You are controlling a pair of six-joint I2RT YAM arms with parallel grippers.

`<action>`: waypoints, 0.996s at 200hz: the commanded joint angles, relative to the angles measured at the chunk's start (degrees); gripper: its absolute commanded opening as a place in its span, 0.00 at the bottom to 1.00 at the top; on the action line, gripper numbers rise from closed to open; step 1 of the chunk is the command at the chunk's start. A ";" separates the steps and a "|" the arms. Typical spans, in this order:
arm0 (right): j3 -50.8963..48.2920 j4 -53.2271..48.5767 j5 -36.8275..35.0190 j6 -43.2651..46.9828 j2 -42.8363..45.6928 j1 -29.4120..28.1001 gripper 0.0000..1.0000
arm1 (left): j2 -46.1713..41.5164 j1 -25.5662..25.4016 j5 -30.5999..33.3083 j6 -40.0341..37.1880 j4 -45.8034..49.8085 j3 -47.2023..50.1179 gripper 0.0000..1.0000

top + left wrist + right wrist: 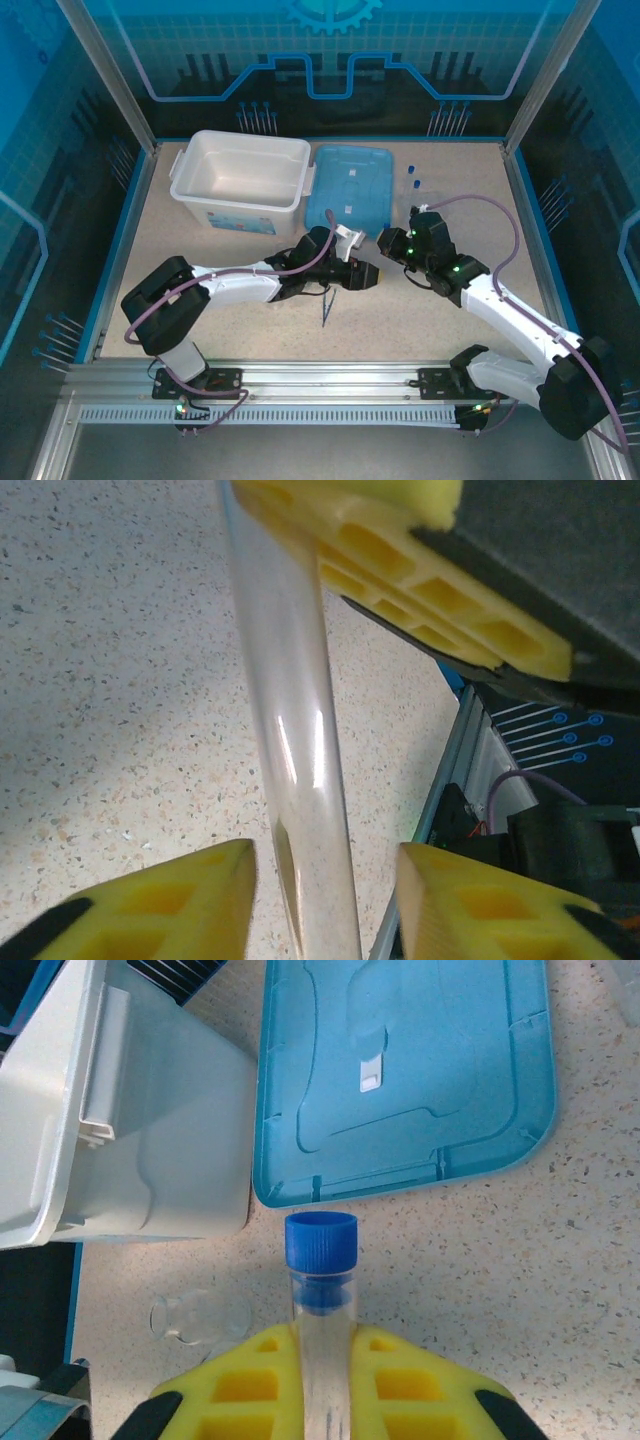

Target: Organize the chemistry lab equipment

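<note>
Blue-capped tube (322, 1270): right gripper (323, 1348) clamped on it above mid-tabletop. Left gripper (325, 858) spread apart, straddling tube, gaps both sides. Step: likely handover. Next: left closes squarely before right lets go.

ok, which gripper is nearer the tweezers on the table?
Left. In the top view the left gripper sits just up-right of the tweezers; the right gripper is farther up-right, beyond it, holding a blue-capped tube.

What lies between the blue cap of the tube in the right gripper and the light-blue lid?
Bare speckled table: the right wrist view shows a short empty strip between the cap of the tube and the lid's edge.
</note>
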State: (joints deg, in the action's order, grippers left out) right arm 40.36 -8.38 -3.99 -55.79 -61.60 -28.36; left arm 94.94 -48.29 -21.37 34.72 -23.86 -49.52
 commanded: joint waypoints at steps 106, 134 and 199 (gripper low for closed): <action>0.27 -0.86 -0.23 -0.33 3.31 0.02 0.18 | -1.37 -0.23 1.35 -4.79 4.14 -3.37 0.09; 3.57 -7.60 0.48 3.45 4.84 1.92 0.41 | -2.20 0.61 2.54 -8.14 7.26 -3.75 0.08; 11.84 -16.48 21.92 13.19 0.78 14.07 0.50 | -4.45 0.79 5.99 -18.83 13.94 -4.51 0.08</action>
State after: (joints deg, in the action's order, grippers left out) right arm 47.88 -19.55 5.96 -48.23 -57.80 -17.65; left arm 92.99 -47.75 -17.26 22.33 -13.26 -52.05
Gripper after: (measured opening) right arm 0.487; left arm 0.155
